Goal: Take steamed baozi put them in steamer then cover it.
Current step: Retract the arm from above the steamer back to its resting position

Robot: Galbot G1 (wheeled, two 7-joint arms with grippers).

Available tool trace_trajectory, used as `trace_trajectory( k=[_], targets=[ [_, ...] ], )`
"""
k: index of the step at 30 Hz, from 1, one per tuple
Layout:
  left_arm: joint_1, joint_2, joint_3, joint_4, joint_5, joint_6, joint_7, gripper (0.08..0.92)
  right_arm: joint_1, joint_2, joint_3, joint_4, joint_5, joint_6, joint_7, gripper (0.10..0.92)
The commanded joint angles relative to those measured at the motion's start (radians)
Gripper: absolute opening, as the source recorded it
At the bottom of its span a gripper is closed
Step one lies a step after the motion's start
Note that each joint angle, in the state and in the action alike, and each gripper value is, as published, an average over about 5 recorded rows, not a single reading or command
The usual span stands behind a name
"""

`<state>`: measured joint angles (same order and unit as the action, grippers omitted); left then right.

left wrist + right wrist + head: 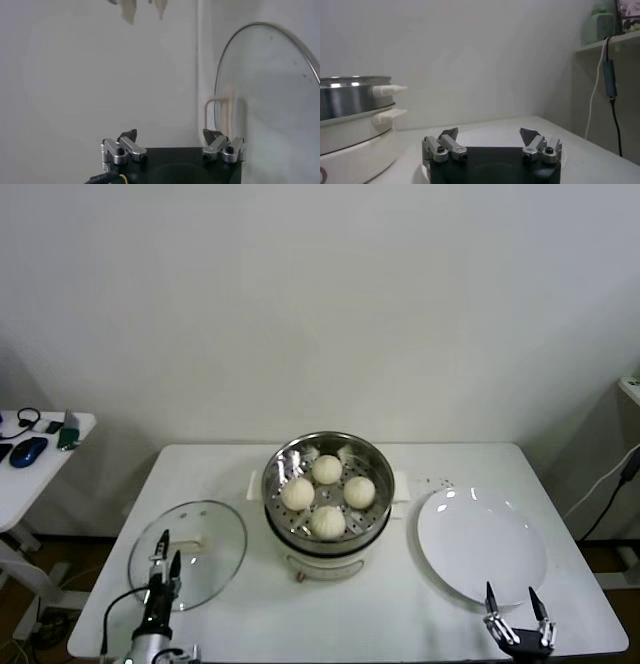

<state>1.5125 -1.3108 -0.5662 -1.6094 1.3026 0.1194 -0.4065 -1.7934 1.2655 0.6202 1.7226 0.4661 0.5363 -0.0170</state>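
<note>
From the head camera you see four steamed baozi [327, 495] sitting in the steamer [371, 462] at mid-table. The cover [205, 544] lies flat to the steamer's left, the white plate [482, 544] to its right. Your left gripper [166, 561] hovers upright over the cover's near edge, fingers spread wide, holding nothing. Your right gripper [510, 599] stands at the plate's near edge, equally wide and empty.

Your left wrist camera shows the cover [270, 100] ahead of the spread fingers [123, 146].

Your right wrist camera shows the steamer [350, 97] beside the open fingers [536, 141].

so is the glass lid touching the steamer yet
Apart. The head view shows the glass lid lying flat on the table to the robot's left of the steamer, with bare tabletop visible between them.
</note>
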Motion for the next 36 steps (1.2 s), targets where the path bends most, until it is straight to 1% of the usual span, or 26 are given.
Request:
trace_trajectory(
  k=[1, 11, 14, 18, 31, 36],
  targets=[
    [-0.103, 0.009, 0.039, 0.099, 0.016, 0.013, 0.000, 0.823, -0.007, 0.010, -0.002, -0.002, -0.005, 0.009, 0.002, 0.823],
    [-0.178, 0.024, 0.036, 0.188, 0.005, 0.001, -0.007, 0.823, -0.013, 0.025, 0.012, 0.005, -0.010, 0.014, 0.002, 0.823],
    [-0.184, 0.022, 0.036, 0.209, 0.006, -0.009, -0.009, 0.794, -0.013, 0.029, 0.017, 0.009, -0.009, 0.015, 0.002, 0.823],
    [-0.189, 0.019, 0.032, 0.222, 0.014, -0.022, -0.018, 0.692, -0.013, 0.032, 0.019, 0.010, -0.009, 0.017, 0.003, 0.823],
    [-0.178, 0.020, 0.007, 0.235, 0.020, -0.035, -0.024, 0.311, -0.008, 0.044, 0.014, 0.005, -0.023, 0.022, 0.001, 0.823],
    [-0.175, 0.029, 0.004, 0.200, -0.004, -0.037, -0.021, 0.178, -0.008, 0.046, 0.020, 0.013, -0.027, 0.023, 0.001, 0.823]
  ],
)
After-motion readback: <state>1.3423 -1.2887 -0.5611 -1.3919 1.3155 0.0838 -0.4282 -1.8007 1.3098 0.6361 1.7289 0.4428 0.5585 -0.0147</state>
